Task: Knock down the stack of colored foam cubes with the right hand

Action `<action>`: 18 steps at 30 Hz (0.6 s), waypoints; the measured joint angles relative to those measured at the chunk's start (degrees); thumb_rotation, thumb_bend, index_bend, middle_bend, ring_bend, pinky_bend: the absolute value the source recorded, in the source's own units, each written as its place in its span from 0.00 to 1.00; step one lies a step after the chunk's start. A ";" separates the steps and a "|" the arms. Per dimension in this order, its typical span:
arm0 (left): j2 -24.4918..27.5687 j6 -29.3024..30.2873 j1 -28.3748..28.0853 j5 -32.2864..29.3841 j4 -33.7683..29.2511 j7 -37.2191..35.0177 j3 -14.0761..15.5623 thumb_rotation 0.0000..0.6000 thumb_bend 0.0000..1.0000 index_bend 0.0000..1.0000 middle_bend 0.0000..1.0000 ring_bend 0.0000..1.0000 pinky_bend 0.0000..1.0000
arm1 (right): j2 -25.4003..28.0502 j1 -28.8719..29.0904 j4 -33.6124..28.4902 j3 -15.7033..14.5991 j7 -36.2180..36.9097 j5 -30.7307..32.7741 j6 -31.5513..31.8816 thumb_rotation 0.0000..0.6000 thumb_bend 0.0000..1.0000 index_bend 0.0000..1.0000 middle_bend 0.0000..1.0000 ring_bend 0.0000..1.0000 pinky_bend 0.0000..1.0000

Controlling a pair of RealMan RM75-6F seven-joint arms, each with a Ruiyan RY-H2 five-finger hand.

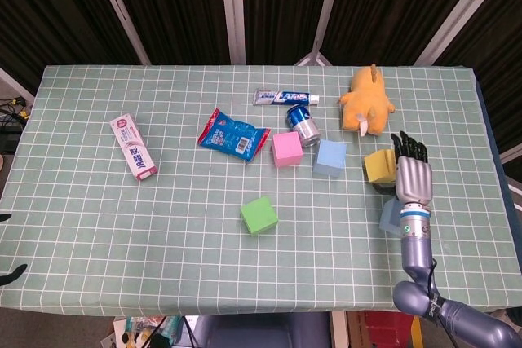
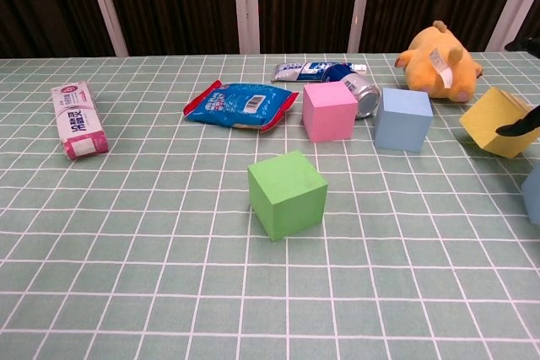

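Note:
No cubes are stacked; they lie apart on the checked table. The yellow cube [image 1: 378, 167] sits tilted on one edge [image 2: 498, 121] at the right, just left of my right hand [image 1: 413, 174]. That hand holds nothing, its fingers stretched straight and pointing away from me; only dark fingertips [image 2: 516, 128] show in the chest view. A blue cube [image 1: 388, 216] lies partly hidden under my right forearm. The pink cube [image 1: 287, 149], light blue cube [image 1: 330, 157] and green cube [image 1: 259, 215] rest flat nearer the middle. Only the fingertips of my left hand are seen, at the far left edge of the head view.
An orange plush toy [image 1: 367, 100] lies behind the yellow cube. A soda can [image 1: 303, 124] and toothpaste tube [image 1: 284, 98] sit behind the pink cube, and a red-blue snack bag left of it. A pink box [image 1: 134, 147] lies at the left. The table's right edge [image 1: 497, 160] is close to my hand.

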 measured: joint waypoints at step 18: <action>-0.03 -0.70 -0.45 0.37 0.30 -0.44 0.01 1.00 0.13 0.21 0.00 0.00 0.00 | 14.15 -11.73 -16.89 -5.43 13.11 -13.59 11.38 1.00 0.12 0.03 0.00 0.07 0.00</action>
